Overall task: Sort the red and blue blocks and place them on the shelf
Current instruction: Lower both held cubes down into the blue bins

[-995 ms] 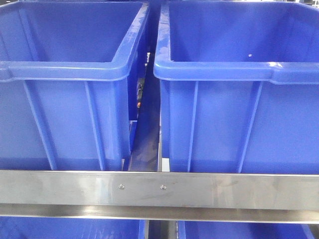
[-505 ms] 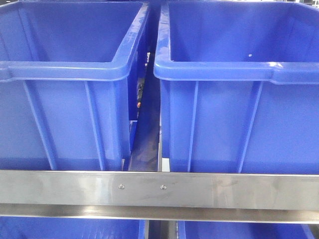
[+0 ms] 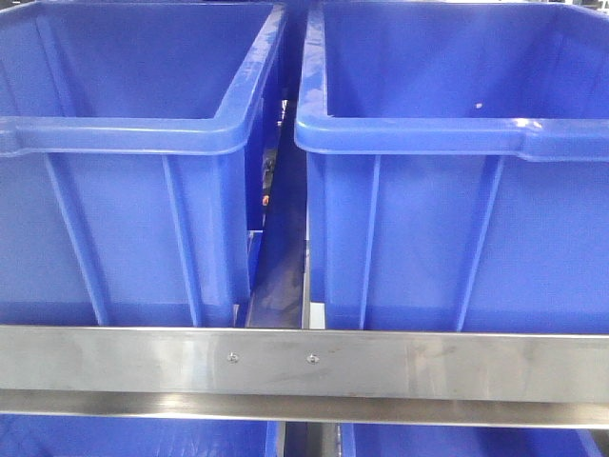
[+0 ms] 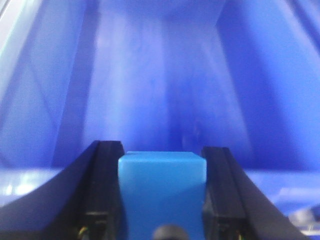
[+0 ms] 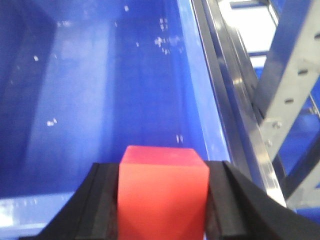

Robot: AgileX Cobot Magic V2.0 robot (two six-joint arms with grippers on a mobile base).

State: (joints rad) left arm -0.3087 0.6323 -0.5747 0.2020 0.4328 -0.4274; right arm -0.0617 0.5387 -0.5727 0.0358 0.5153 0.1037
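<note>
The left hand (image 4: 162, 200) is clenched on the blue block (image 4: 162, 192): a black finger (image 4: 102, 190) presses each side of the cube, which sits square between them with its top face level. Ahead of and below this hand lies the inside of a dark-blue bin (image 4: 160, 90), its floor and sloping walls blurred.

The right hand (image 5: 162, 200) grips the red block (image 5: 162, 192) the same way, its dark fingers (image 5: 102, 200) tight against both sides. Beyond this hand is the floor of another bin (image 5: 100, 90), speckled with pale flecks. To the hand's right run the bin's rim, a steel rail (image 5: 235, 110) and a perforated grey upright (image 5: 295, 65) of the shelf.

In the front view neither hand nor block shows. Two bins stand side by side, the left one (image 3: 133, 171) and the right one (image 3: 457, 171), just apart, with a narrow gap between them. The shelf's brushed-steel front rail (image 3: 428, 367) crosses below them, bearing two small screws (image 3: 272, 358) near its middle. More blue plastic shows under the rail.
</note>
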